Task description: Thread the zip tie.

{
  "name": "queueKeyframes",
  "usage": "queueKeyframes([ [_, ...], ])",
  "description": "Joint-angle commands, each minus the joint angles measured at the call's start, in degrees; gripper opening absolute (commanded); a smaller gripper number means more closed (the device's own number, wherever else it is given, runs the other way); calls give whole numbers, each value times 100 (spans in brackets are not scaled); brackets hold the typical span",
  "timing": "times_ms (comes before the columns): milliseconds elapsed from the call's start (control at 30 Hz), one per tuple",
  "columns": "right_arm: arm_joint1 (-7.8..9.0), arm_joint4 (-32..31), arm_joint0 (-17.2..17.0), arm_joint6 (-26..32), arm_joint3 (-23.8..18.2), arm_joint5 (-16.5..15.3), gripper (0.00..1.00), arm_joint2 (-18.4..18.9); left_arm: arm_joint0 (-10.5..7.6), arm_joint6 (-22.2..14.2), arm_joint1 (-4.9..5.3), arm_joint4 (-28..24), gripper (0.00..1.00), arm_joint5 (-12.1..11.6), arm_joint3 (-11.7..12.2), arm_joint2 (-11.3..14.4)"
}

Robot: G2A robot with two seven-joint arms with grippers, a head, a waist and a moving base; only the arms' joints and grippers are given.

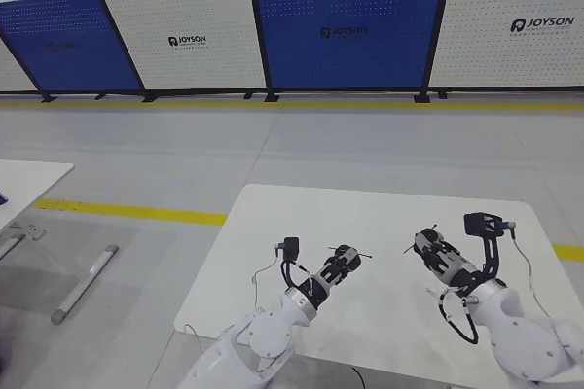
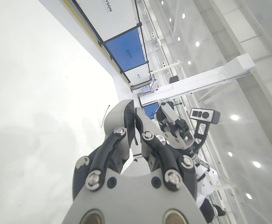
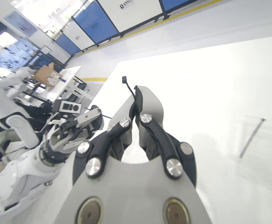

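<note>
Both arms hung above the white worktop (image 1: 370,209), their tips turned toward each other across a gap, probably so that the two ends could meet in free air with nothing beneath to snag on.

The right pincer (image 3: 136,89) was fully closed on the black tie (image 3: 129,88), gripping the strap just below its square head (image 3: 124,79). The head stood clear beyond the fingertips. That grip probably left the slot unobstructed so a tail could pass through it.

The left pincer (image 2: 134,107) was likewise pressed shut, pads together, with a thin black strip (image 3: 106,116) poking out sideways toward the other arm. This looked like the tail end, offered point-first. Whether it belonged to the same tie as the head could not be told, since no loop showed between the arms.

The pincers were well apart, so threading had not yet begun. The next move seemed to call for closing the gap and lining the thin tip up with the small slot, where a slight tilt of either end could make it miss.
</note>
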Motion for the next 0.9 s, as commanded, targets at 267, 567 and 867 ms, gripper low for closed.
queueKeyframes([
  [267,-44,448,-34,-84,120,-139,0,-32,-28,-6,-10,142,0,-28,26,51],
  [567,-65,394,-82,-322,106,-102,0,-56,-28,-6,-10,142,0,-28,26,51],
  [867,-312,433,-172,-1662,411,-283,0,-809,-28,-6,-10,142,0,-28,26,51],
])
